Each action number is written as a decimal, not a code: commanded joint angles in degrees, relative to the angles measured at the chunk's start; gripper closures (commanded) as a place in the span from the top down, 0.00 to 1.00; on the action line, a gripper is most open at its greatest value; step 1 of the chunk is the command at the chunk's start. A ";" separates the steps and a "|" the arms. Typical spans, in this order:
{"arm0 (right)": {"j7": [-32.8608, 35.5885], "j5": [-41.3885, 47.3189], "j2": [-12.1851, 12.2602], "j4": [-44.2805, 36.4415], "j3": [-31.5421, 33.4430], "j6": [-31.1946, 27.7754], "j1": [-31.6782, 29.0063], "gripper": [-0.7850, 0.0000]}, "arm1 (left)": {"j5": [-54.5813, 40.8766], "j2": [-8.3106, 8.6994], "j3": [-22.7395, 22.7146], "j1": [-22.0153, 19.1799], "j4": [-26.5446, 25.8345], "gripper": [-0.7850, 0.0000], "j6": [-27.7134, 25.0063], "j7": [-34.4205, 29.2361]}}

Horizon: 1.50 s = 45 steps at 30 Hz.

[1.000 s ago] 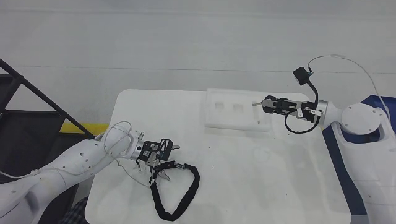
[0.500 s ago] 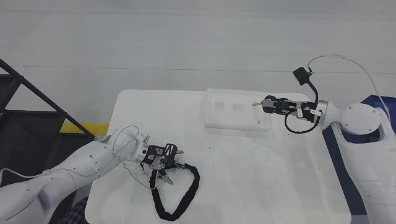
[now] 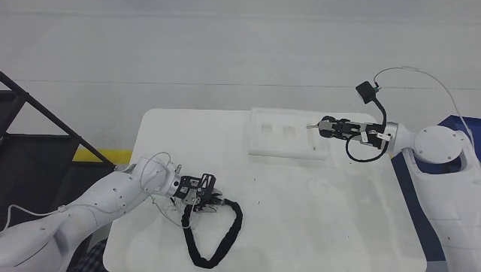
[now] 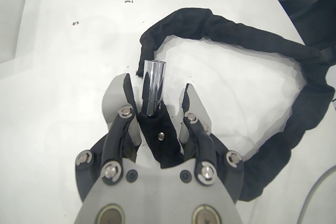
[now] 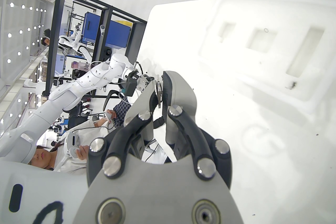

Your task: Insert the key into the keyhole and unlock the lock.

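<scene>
Overhead, looks down on a white tabletop (image 3: 316, 204) ringed by pale floor. Finds the chain lock (image 3: 218, 238) at 7 o'clock, with its chrome barrel (image 4: 153, 88) lying between the left jaws. Shows those jaws half open, one to each side of the barrel, gripping nothing. Places the right jaws at 2 o'clock, pinched shut on the key (image 3: 310, 126), over the foam tray (image 3: 259, 148) at 12 o'clock, well apart from the lock.

Risks knocking the loose barrel aside on closing, since nothing pins the fabric sleeve (image 4: 236, 30). Risks clamping over the keyhole too; cannot tell where on the barrel it sits. Risks a missed insertion if the key sits tilted in the pinch.

Has little margin at 7 o'clock, where the loop lies near the tabletop's edge. Has wide bare surface from centre to 4 o'clock for bringing key and lock together.
</scene>
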 commanded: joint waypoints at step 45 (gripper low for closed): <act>0.87 4.43 1.26 -19.74 0.01 9.81 -6.69 0.00 | -31.12 6.62 -23.06 5.32 -30.70 0.00 1.40 -11.52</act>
